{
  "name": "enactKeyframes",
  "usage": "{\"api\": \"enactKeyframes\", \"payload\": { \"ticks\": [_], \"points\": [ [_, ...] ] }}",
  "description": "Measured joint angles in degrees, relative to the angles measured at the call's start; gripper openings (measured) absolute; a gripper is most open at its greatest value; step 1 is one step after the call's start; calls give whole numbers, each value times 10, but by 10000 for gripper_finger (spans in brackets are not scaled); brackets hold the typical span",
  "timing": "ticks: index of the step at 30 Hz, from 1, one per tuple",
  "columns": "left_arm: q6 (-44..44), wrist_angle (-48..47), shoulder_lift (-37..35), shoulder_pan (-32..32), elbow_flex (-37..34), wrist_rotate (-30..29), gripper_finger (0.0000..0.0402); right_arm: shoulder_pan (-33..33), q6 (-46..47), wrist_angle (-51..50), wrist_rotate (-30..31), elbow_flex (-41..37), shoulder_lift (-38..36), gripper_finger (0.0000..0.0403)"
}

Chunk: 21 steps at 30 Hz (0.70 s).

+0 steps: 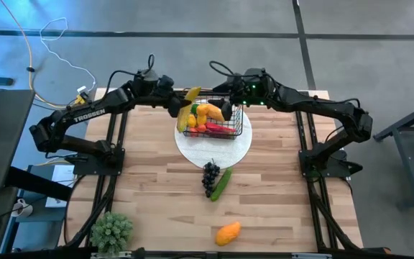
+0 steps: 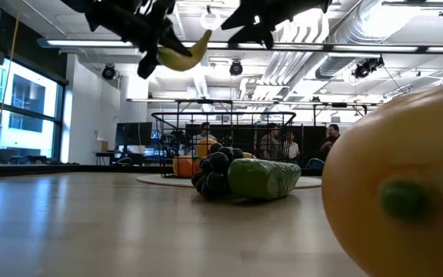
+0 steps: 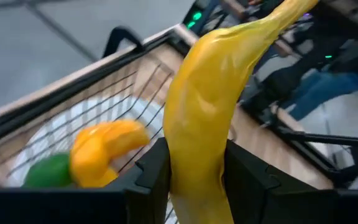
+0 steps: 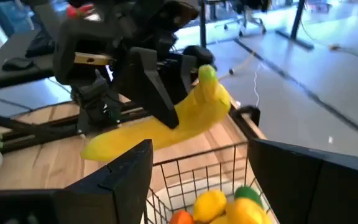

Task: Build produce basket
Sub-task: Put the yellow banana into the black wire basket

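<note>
Two grippers are met over the basket (image 1: 212, 119), which is set on a white plate (image 1: 214, 147) toward 12 o'clock of the counter (image 1: 157, 187). A banana (image 1: 190, 97) is pinched by the left gripper (image 1: 180, 106) above the basket's 10 o'clock corner. The right gripper (image 1: 230, 104) is held spread and empty at 12 o'clock. Grapes (image 1: 210, 176), a cucumber (image 1: 222, 183) and a mango (image 1: 228, 232) are left toward 6 o'clock.

A round white plate (image 1: 192, 152) sits at the table's back middle, a green potted plant (image 1: 111, 232) at the near-left corner.

Grey floor (image 1: 379, 29), bright windows (image 2: 21, 115), ceiling ducts (image 2: 406, 31).
</note>
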Motion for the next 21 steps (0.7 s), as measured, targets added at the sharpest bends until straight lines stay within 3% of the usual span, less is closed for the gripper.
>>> {"api": "enactKeyframes", "payload": {
  "ticks": [11, 15, 21],
  "points": [
    [-1, 104, 0, -58, 0, -8, 108, 11, -22, 79, 0, 0, 0, 245],
    [-14, 120, 0, -69, 0, -16, 108, 12, -23, 101, -33, 0, 0, 245],
    [-30, 145, 1, -82, 0, -16, 108, 12, -22, 134, -36, 0, 0, 245]
  ]
}}
